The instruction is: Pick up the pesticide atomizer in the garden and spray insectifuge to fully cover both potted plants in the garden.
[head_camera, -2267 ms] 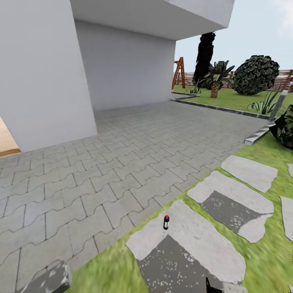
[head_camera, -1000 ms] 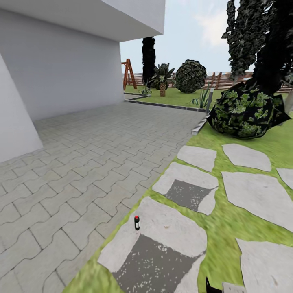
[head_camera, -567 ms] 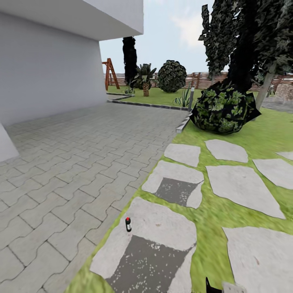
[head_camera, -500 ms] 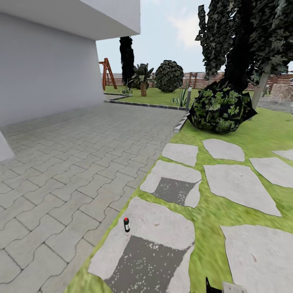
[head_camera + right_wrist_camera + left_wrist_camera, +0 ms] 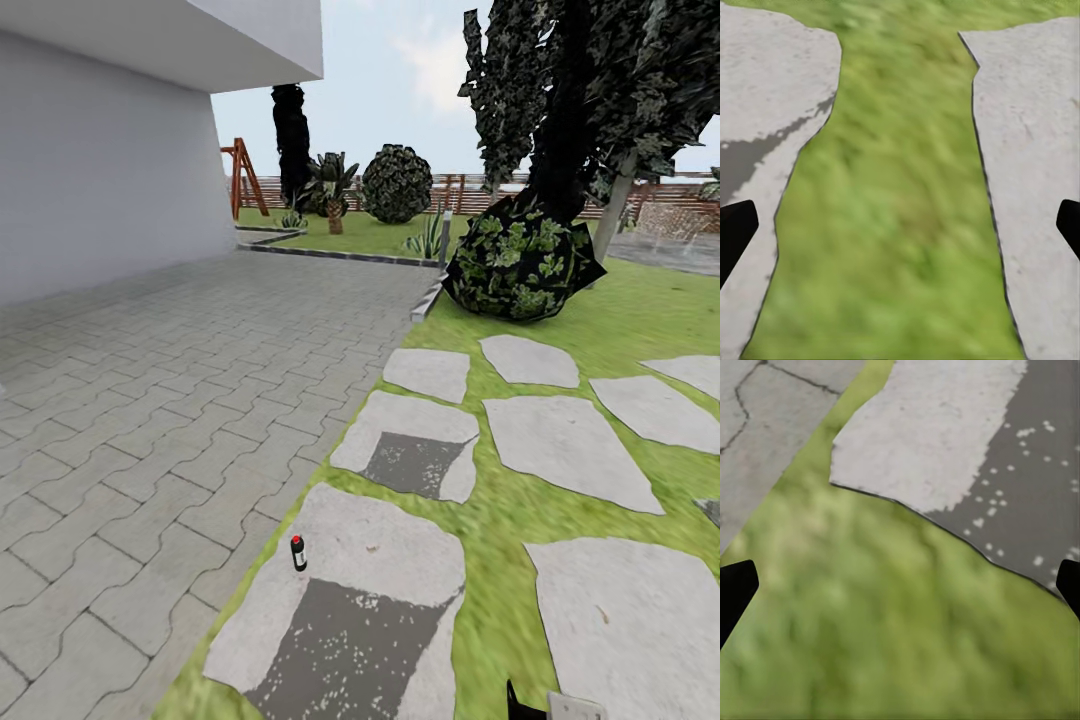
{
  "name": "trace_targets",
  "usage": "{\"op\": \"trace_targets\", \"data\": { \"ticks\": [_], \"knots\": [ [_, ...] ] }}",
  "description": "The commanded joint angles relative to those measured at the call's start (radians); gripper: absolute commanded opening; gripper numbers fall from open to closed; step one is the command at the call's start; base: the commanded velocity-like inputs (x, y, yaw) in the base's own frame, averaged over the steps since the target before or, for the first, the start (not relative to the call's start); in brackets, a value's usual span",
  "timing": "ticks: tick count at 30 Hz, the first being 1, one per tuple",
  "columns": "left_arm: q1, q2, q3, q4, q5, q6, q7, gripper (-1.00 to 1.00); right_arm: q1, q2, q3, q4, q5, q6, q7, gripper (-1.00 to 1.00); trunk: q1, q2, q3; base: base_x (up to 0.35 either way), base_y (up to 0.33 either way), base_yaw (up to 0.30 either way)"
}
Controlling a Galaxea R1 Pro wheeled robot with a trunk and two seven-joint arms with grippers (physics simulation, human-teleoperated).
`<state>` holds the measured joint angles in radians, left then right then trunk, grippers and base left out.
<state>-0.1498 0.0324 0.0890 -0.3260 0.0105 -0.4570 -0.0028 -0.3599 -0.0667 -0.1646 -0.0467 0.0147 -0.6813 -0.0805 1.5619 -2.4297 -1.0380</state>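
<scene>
The step in hand is the approach to the small dark pesticide atomizer with a white band and red top (image 5: 297,552). It stands upright near the left edge of the nearest pale grey stepping stone (image 5: 380,560), just beside the strip of green lawn (image 5: 520,500) that borders the grey interlocking paving (image 5: 180,400).

To do this well, I judge the robot should close in until the bottle sits within easy reach. It should then come down with the fingers set either side of the body, low on it. The bottle is thin and would likely tip at a sideways touch.

The left gripper (image 5: 900,589) has its fingers spread wide over grass and the stone's edge, holding nothing. The right gripper (image 5: 900,229) is likewise wide and empty, over a grass strip between two stones.

Count: one atomizer, two grippers, at least seven stepping stones in the head view. No small grey-potted rosette can be made out.
</scene>
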Motion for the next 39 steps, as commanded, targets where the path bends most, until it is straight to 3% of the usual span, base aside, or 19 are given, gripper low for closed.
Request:
{"op": "trace_targets", "data": {
  "ticks": [1,9,11,12,13,16,20,23,27,30,35,39],
  "knots": [
    [-0.001,0.000,0.001,0.001,0.001,-0.003,0.000,1.00,-0.001,0.000,-0.001,0.000,0.002,-0.003,-0.002,1.00,0.000,0.000,-0.001,0.000,0.000,-0.003],
    [-0.019,0.010,-0.007,0.001,-0.019,0.020,-0.003,1.00,-0.001,-0.001,-0.004,-0.007,0.001,-0.003,-0.006,1.00,0.000,0.000,-0.001,0.000,0.000,0.000],
    [-0.110,0.022,-0.010,0.001,-0.044,0.073,-0.007,1.00,-0.001,-0.005,-0.005,-0.049,0.001,0.000,-0.005,1.00,0.000,0.000,-0.001,0.000,0.000,0.000],
    [-0.213,0.028,-0.010,0.002,-0.077,0.177,-0.017,1.00,-0.001,-0.007,-0.005,-0.146,0.002,0.011,-0.004,1.00,0.000,0.000,-0.001,0.000,0.000,0.000],
    [-0.246,0.028,-0.011,0.002,-0.089,0.216,-0.020,1.00,-0.001,-0.007,-0.005,-0.192,0.002,0.033,-0.004,1.00,0.000,0.000,-0.001,0.000,0.000,0.000],
    [-0.322,0.027,-0.016,0.000,-0.118,0.285,-0.024,1.00,-0.003,-0.008,-0.006,-0.348,0.001,0.203,-0.004,1.00,0.000,0.000,-0.001,0.000,0.000,0.000],
    [-0.387,0.031,-0.027,0.001,-0.151,0.309,-0.025,1.00,-0.015,-0.008,-0.006,-0.549,-0.001,0.472,-0.005,1.00,0.000,0.000,-0.001,0.000,0.000,0.000],
    [-0.399,0.044,-0.029,-0.002,-0.161,0.312,-0.024,1.00,-0.018,-0.009,-0.004,-0.624,-0.001,0.547,-0.002,1.00,0.000,0.000,-0.001,0.000,0.000,0.000],
    [-0.406,0.084,-0.028,-0.006,-0.186,0.323,-0.039,1.00,-0.019,-0.007,-0.001,-0.644,0.002,0.558,-0.002,1.00,0.000,0.000,-0.001,0.000,0.000,-0.011],
    [-0.408,0.091,-0.027,-0.009,-0.190,0.333,-0.080,1.00,-0.019,-0.007,-0.001,-0.647,0.003,0.557,-0.002,1.00,0.000,0.000,-0.001,0.000,0.000,-0.141],
    [-0.409,0.093,-0.023,-0.011,-0.187,0.324,-0.208,1.00,-0.019,-0.008,-0.001,-0.648,0.004,0.557,-0.002,1.00,0.000,0.000,-0.001,0.000,0.000,-0.259],
    [-0.408,0.091,-0.028,-0.013,-0.194,0.320,-0.248,1.00,-0.019,-0.008,-0.001,-0.648,0.005,0.556,-0.003,1.00,0.000,0.000,-0.001,0.092,0.007,-0.219]
  ]
}}
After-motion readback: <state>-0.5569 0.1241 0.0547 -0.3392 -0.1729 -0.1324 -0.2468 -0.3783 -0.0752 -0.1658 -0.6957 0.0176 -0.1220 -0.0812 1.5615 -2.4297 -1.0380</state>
